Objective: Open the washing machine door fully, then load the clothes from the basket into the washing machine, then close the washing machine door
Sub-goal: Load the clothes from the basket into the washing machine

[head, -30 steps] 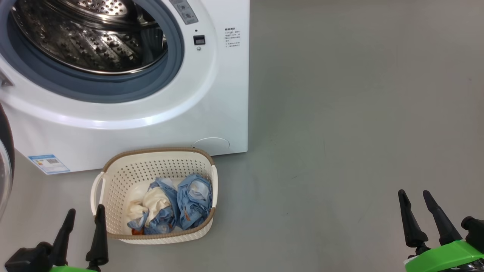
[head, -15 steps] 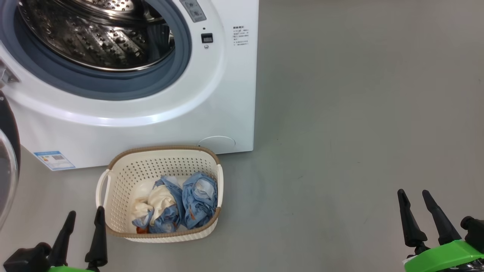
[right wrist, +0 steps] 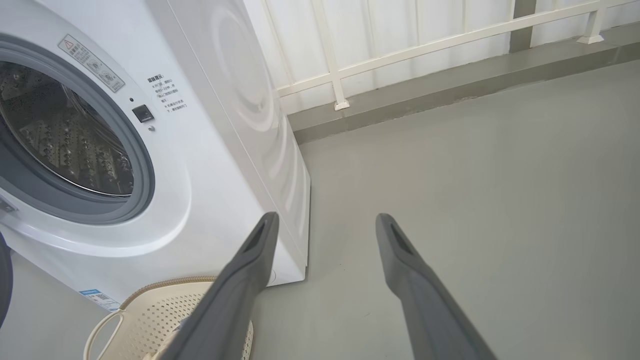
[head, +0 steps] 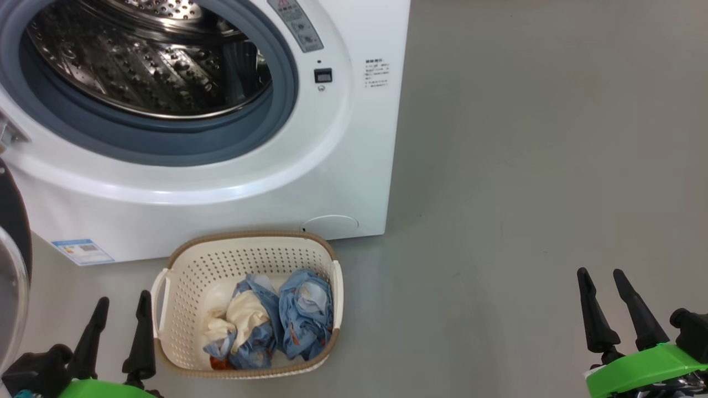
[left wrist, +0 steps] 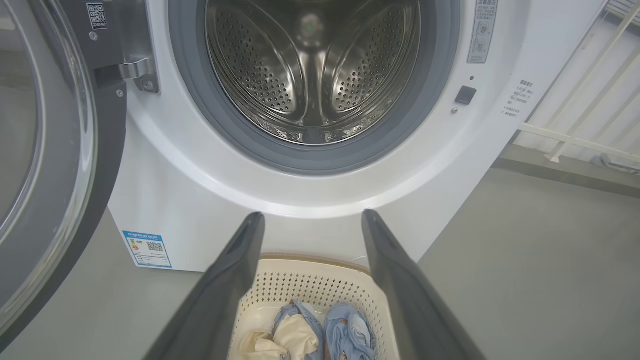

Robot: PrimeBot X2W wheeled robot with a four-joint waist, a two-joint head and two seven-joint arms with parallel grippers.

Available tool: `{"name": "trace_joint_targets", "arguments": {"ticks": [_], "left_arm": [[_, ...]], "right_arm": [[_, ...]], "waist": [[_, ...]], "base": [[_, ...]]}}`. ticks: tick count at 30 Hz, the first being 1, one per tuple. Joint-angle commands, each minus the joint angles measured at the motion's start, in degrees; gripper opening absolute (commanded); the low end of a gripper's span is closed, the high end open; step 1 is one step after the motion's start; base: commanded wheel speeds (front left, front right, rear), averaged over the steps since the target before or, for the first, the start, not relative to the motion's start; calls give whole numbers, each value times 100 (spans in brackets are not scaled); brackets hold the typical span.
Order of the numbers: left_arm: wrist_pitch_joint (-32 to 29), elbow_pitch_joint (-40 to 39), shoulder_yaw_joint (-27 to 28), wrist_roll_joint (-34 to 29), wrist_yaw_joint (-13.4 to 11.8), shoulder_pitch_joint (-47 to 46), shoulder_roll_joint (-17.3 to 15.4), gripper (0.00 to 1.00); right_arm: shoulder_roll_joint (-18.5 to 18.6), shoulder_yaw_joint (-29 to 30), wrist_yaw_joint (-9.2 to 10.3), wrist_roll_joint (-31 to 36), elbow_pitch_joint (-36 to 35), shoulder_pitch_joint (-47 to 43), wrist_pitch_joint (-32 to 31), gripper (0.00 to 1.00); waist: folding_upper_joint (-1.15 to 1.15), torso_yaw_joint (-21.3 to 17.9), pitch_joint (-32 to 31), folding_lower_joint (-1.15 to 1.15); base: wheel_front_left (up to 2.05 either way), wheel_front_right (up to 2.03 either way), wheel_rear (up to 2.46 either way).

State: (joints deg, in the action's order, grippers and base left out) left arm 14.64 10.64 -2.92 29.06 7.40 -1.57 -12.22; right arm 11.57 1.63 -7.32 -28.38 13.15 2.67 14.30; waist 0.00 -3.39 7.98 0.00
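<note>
Grey floor lies beneath your dark-fingered left gripper and right gripper, both with fingers spread apart and empty; just beside the left stands a cream-white perforated plastic basket holding crumpled light blue and cream clothes, before the big white washing machine, its round black glass door swung wide.

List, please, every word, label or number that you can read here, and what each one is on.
Nothing reads clearly.
Blue label on the lower corner of the washing machine: QR code, print too small.
Dark print right of the opening: blurred.
Grey strip with red warning triangle by the opening: too small.
QR sticker on the inner frame of the door: characters illegible.
</note>
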Motion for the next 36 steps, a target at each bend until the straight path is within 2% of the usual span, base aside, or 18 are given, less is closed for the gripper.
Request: {"name": "trace_joint_targets", "arguments": {"ticks": [1,7,20,32,36], "left_arm": [[36,-98,211,-7,9,-230,-182,100],[36,-58,234,-89,9,-266,-190,100],[36,230,-36,-192,9,-288,-122,100],[36,1513,-774,-75,9,-941,-156,100],[36,2157,-1257,116,9,-1451,-256,100]], "right_arm": [[52,-112,-17,52,-136,155,70,100],[17,-132,-17,41,-125,156,70,100],[-45,-208,-17,47,-162,210,70,100],[-208,-274,-17,131,-257,516,70,100],[-291,-271,-17,180,-319,680,70,100]], "waist": [[0,-9,8,0],[0,-21,8,0],[0,-34,204,0],[0,-149,1015,0],[0,-181,1427,0]], "base": [[73,-137,63],[52,-86,35],[3,-3,0],[0,0,0],[0,0,0]]}}
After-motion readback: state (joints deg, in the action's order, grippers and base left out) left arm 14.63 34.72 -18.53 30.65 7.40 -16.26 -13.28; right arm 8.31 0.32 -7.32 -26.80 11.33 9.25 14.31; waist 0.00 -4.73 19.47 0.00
